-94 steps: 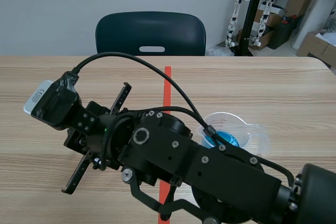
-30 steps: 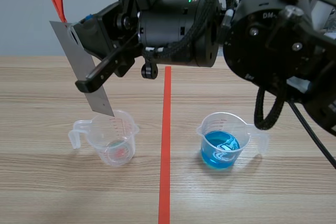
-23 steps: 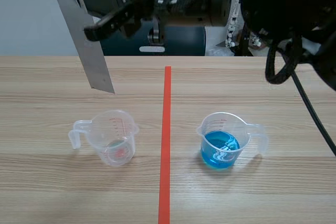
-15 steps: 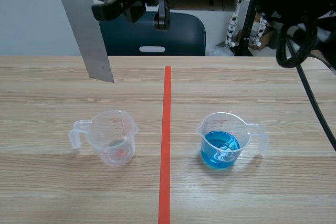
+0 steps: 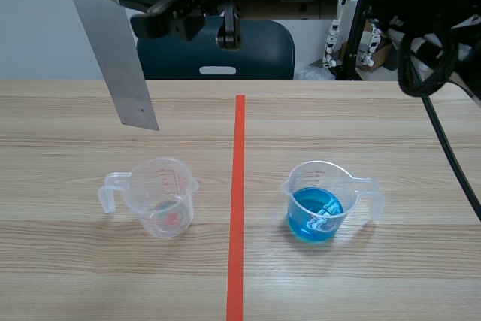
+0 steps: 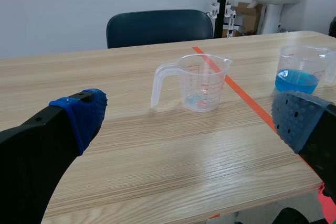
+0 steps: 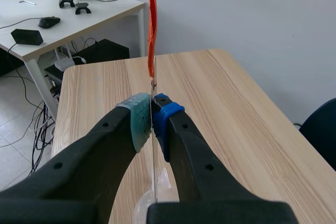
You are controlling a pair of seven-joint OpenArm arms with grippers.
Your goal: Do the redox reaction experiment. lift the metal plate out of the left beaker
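On your light wooden table the black right arm stands raised across the far side. Its right gripper is clamped on the upper part of the long flat grey metal plate, which hangs tilted in the air, its lower edge clear above the clear plastic beaker left of the orange-red tape line. Your left gripper sits low with its fingers spread wide, holding nothing, that beaker ahead of it.
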